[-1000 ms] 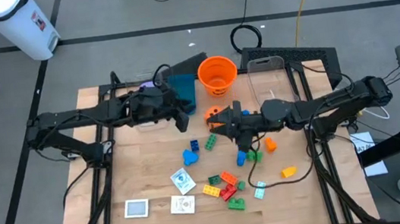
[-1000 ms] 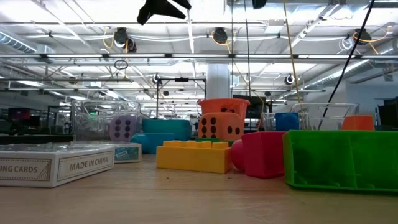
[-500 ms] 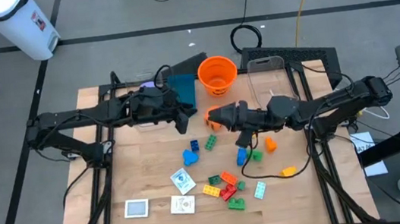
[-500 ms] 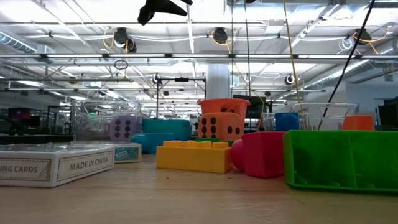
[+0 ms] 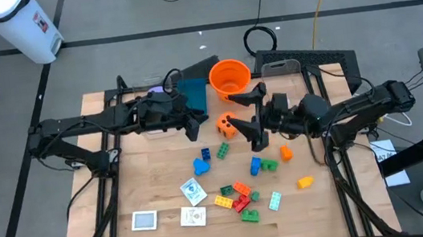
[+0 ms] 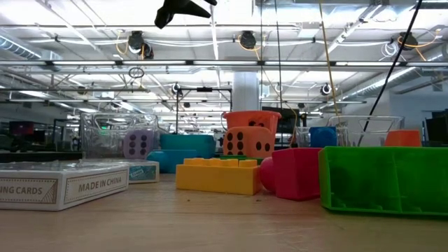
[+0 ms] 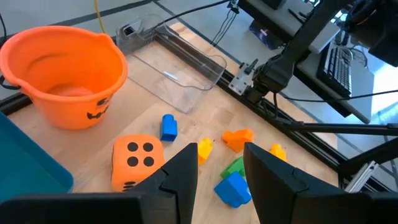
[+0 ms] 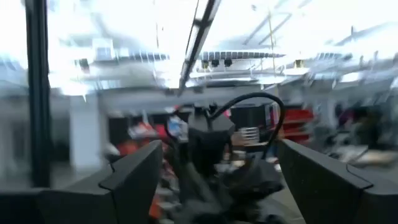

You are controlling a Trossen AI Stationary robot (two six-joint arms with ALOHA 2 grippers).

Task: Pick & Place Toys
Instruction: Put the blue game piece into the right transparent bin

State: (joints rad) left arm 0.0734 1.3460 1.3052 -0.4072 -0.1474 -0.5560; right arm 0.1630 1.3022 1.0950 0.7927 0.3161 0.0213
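Observation:
Coloured bricks lie on the wooden table: a cluster (image 5: 237,196) near the front, and blue and green ones (image 5: 259,164) by the middle. An orange die (image 5: 227,125) rests on the table between my two grippers; it also shows in the left wrist view (image 7: 134,163). A purple die (image 6: 140,143) stands at the back. White cards (image 5: 194,216) lie flat at the front left. My left gripper (image 5: 198,128) (image 7: 217,174) is partly closed, above the table left of the orange die. My right gripper (image 5: 253,117) (image 8: 214,180) is raised, wide open and empty, right of the die.
An orange bucket (image 5: 230,78) and a teal box (image 5: 191,97) stand at the far edge, with a clear bin (image 7: 180,68) to the bucket's right. A card box (image 6: 63,185) lies at the front left. Bare wood shows at the table's left.
My right gripper has risen from low over the bricks by the orange die and tipped up, so its wrist view now looks level into the room. The bricks and the die stay where they were. My left arm has kept still.

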